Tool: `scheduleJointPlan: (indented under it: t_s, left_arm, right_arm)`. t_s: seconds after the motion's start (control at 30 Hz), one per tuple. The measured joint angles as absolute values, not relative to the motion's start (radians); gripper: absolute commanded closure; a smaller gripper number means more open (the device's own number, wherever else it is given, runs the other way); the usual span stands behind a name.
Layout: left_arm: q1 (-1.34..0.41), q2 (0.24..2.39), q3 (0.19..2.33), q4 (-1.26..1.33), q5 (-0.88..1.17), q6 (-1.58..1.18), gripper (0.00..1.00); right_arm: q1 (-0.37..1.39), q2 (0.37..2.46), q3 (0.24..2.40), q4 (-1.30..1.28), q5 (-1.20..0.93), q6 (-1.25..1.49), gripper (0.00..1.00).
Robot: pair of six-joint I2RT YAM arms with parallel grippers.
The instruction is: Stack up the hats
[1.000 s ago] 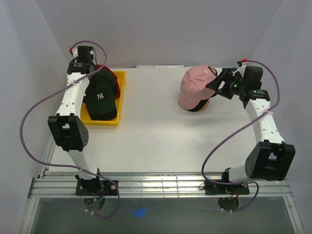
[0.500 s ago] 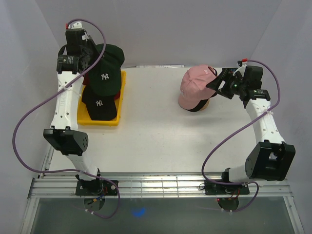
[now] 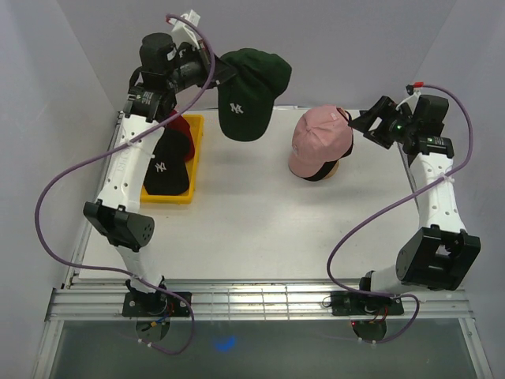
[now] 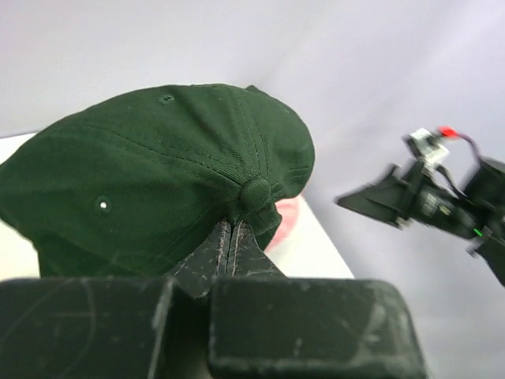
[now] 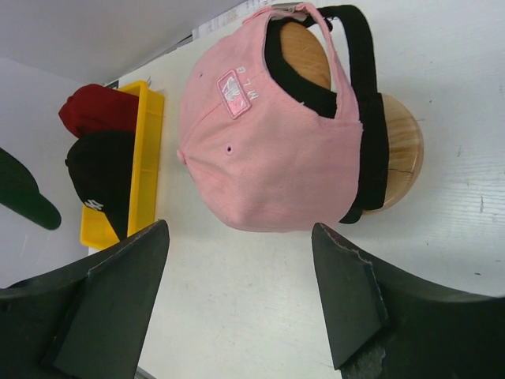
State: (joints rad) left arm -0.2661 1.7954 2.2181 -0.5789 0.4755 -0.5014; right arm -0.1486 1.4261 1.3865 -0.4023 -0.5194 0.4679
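Observation:
My left gripper (image 3: 215, 69) is shut on the crown of the dark green cap (image 3: 248, 93), holding it high in the air between the tray and the pink cap; in the left wrist view the cap (image 4: 158, 174) fills the frame above the closed fingers (image 4: 233, 245). The pale pink cap (image 3: 319, 140) sits on the wooden stand (image 5: 398, 146), over a black cap whose strap (image 5: 364, 118) shows. My right gripper (image 3: 364, 126) is open and empty just right of the pink cap (image 5: 268, 150). A black cap (image 3: 167, 164) and a dark red cap (image 3: 180, 126) lie in the yellow tray (image 3: 170, 196).
The yellow tray stands at the table's left edge, also in the right wrist view (image 5: 146, 150). White walls close in on the back and both sides. The bare white table (image 3: 252, 229) stretches between tray and stand.
My left arm has lifted the dark green cap out of the tray and swung it up and right toward the pink cap. My right gripper has drawn back slightly to the right.

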Motion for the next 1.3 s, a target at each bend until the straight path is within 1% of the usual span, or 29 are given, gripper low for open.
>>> scheduleJointPlan:
  t_s: [0.27, 0.6, 0.97, 1.1, 1.3]
  left_arm:
    - [-0.426, 1.955, 2.310, -0.410, 0.611, -0.560, 1.00]
    - [-0.525, 2.136, 2.315, -0.280, 0.681, -0.588, 1.00]
    - [-0.591, 2.179, 2.265, -0.177, 0.713, -0.567, 1.00]
    - [-0.592, 2.178, 2.209, -0.157, 0.716, -0.541, 1.00]
    - [-0.588, 2.184, 2.123, -0.203, 0.710, -0.488, 1.00]
  right_arm:
    - [-0.223, 1.466, 1.437, -0.406, -0.569, 0.499, 0.22]
    - [-0.253, 1.469, 1.438, -0.411, -0.606, 0.526, 0.23]
    - [-0.256, 1.520, 1.436, -0.411, -0.614, 0.542, 0.23]
    - [-0.261, 1.521, 1.423, -0.410, -0.613, 0.542, 0.23]
    - [-0.263, 1.522, 1.410, -0.410, -0.612, 0.543, 0.23]
